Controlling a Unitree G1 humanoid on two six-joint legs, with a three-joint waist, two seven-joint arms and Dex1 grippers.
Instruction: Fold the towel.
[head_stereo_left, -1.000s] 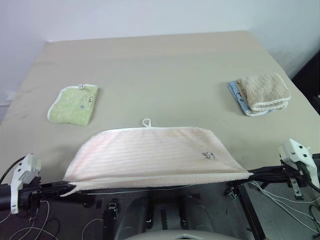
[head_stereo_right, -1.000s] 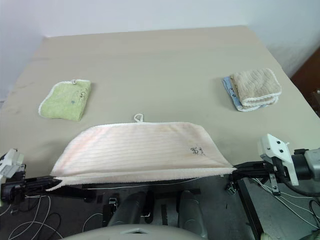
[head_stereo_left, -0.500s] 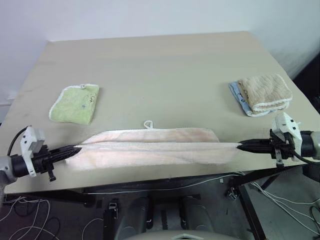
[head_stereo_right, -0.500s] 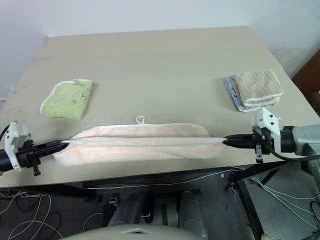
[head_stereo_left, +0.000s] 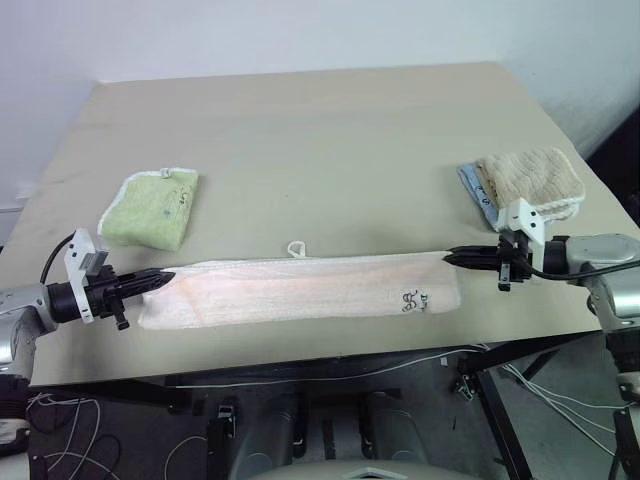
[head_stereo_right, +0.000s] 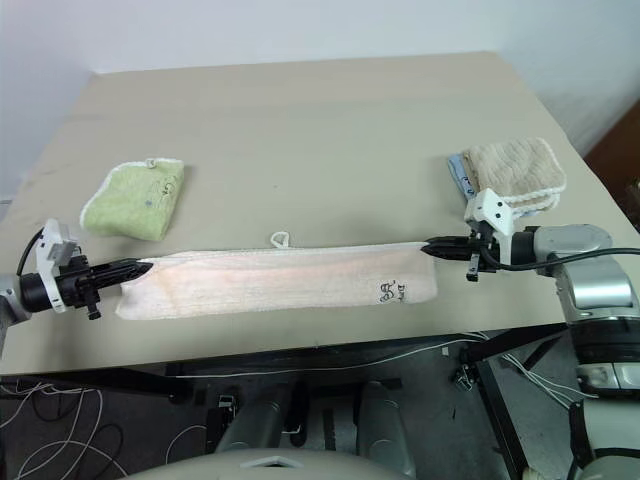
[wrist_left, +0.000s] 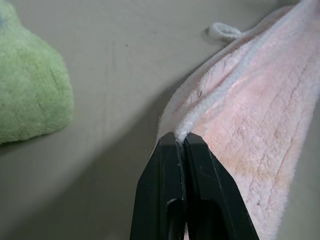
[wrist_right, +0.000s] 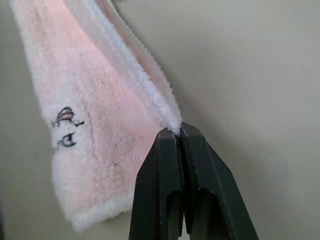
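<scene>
A second ago the pink towel (head_stereo_left: 300, 295) hung off the near edge of the counter (head_stereo_left: 330, 150), stretched wide between the two arms with its near hem held out over the floor. Now that hem has been carried forward over the rest of it, and the towel lies on the counter as a long narrow band, folded along its length, near the front edge. Its small white loop (head_stereo_left: 296, 247) pokes out from the far edge near the middle, and the dark embroidered mark (head_stereo_left: 414, 300) faces up toward the right end.

The left gripper (head_stereo_left: 168, 277) has its fingers (wrist_left: 172, 165) pinched shut on the white-stitched corner at the towel's left end; the right gripper (head_stereo_left: 448, 258) has its fingers (wrist_right: 175, 150) closed the same way on the far corner at the right end. Both arms have come in over the counter from its sides.

I count four towels: the pink one, one folded light green towel (head_stereo_left: 150, 208) on the left, and one folded beige towel (head_stereo_left: 528, 183) on the right, lying on a folded blue (head_stereo_left: 472, 185) one. There are two grippers, each gripping one corner.
</scene>
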